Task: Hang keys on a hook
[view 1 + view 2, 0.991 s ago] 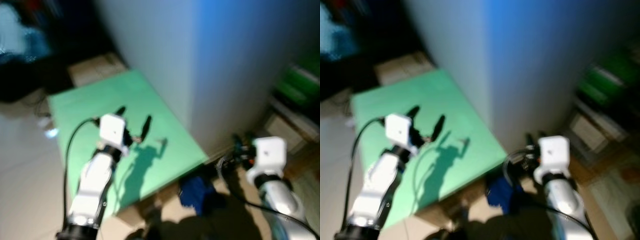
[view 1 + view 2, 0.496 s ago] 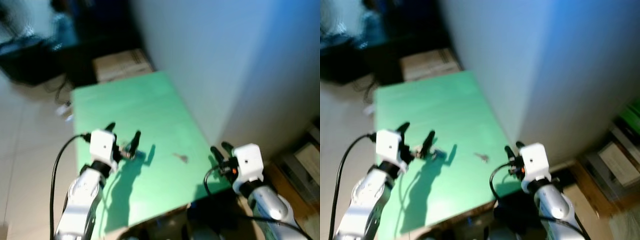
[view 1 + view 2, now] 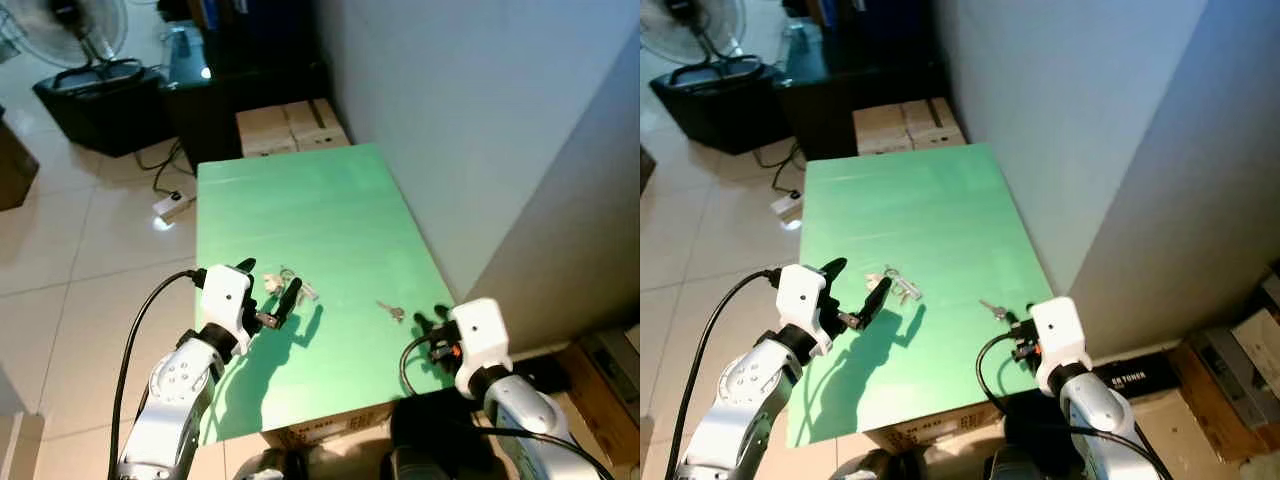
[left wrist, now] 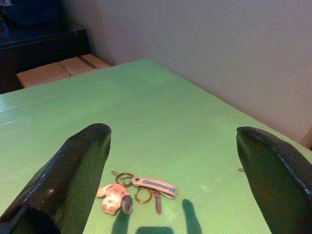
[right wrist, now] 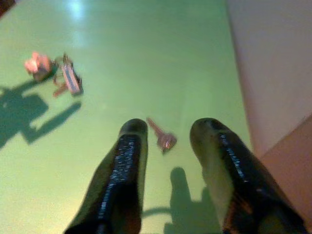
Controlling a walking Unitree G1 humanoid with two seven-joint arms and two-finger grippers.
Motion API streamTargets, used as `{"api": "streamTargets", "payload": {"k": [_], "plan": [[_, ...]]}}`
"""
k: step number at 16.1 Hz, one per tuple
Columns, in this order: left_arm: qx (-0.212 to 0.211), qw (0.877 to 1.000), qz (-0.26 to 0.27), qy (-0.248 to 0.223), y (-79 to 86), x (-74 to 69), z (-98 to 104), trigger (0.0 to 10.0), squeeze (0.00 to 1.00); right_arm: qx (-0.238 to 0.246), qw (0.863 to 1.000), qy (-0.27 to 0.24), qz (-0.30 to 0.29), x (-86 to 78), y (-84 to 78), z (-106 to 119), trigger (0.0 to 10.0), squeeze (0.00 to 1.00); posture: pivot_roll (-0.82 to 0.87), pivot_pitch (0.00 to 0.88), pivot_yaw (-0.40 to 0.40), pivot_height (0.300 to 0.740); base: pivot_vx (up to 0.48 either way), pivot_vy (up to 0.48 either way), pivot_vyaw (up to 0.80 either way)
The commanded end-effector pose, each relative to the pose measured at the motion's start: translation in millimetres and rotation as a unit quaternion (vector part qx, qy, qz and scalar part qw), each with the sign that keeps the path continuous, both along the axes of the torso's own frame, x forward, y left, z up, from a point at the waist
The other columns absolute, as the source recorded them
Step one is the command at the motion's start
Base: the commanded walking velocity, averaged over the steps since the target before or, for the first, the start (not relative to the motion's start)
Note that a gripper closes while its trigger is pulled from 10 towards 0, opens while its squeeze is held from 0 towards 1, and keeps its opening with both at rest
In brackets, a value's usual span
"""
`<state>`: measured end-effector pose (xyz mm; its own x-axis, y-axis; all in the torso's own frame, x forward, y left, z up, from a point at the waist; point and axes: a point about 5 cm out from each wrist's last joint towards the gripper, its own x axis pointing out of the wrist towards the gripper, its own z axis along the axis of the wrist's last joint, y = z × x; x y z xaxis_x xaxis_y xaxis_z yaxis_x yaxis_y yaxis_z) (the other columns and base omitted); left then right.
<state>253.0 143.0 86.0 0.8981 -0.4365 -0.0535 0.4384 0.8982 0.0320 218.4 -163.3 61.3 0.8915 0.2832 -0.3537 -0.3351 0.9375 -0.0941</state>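
Since a second earlier, both grippers had advanced over the green tabletop (image 3: pixel 300 200). Left gripper (image 3: pixel 268 286) spread wide beside the tagged key bunch (image 4: pixel 136 190); right gripper (image 5: pixel 165 134) open above and just short of a single small key (image 5: pixel 162 136).

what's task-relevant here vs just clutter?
Job:
keyring bunch on the green table
loose key, also on the table
left gripper, open, over the bunch
right gripper, open, at the loose key

Lying about:
cardboard boxes
fan
power strip
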Motion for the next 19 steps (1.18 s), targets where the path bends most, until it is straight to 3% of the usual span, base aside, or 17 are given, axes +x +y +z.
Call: {"api": "streamTargets", "payload": {"k": [1,3,6,9,11,13,16,19], "plan": [[-0.007,1.0,-0.003,0.001,-0.3,2.3,2,10.0,0.0,0.0,1.0,0.014,0.015,4.0,2.1,-8,10.0,1.0,-0.16,0.117,0.099,0.74,0.0,0.0,0.0],[0.004,1.0,-0.017,0.004,-3.0,0.4,1,10.0,0.0,0.009,0.999,0.03,0.018,8.5,3.4,-13,10.0,1.0,-0.16,0.121,0.101,0.74,0.0,0.0,0.0],[-0.011,0.999,-0.032,0.002,-5.0,-2.7,3,10.0,0.0,-0.034,0.996,0.074,0.037,22.2,8.3,-33,10.0,1.0,-0.15,0.137,0.107,0.74,0.0,0.0,0.0],[0.002,0.998,-0.063,0.006,-2.3,-10.7,3,10.0,0.0,-0.043,0.996,0.074,-0.003,43.3,7.0,-37,10.0,1.0,-0.13,0.146,0.104,0.74,0.0,0.0,0.0],[0.013,0.996,-0.089,0.015,0.5,-15.8,1,10.0,0.0,-0.044,0.996,0.08,-0.012,48.3,5.9,-39,10.0,1.0,-0.12,0.148,0.103,0.74,0.0,0.0,0.0],[0.003,0.992,-0.122,0.026,-0.9,-21.6,0,10.0,0.0,-0.048,0.995,0.083,-0.018,55.0,7.1,-45,10.0,1.0,-0.11,0.148,0.104,0.74,0.0,0.0,0.0],[-0.003,0.991,-0.133,0.026,-4.6,-23.1,3,10.0,0.0,-0.03,0.997,0.062,-0.047,63.6,2.5,-44,10.0,1.0,-0.1,0.153,0.109,0.74,0.0,0.0,0.0],[-0.018,0.988,-0.151,0.032,-5.1,-27.1,5,10.0,0.0,-0.036,0.996,0.074,-0.042,68.2,-0.4,-49,10.0,1.0,-0.09,0.166,0.117,0.74,0.0,0.0,0.0]]}}
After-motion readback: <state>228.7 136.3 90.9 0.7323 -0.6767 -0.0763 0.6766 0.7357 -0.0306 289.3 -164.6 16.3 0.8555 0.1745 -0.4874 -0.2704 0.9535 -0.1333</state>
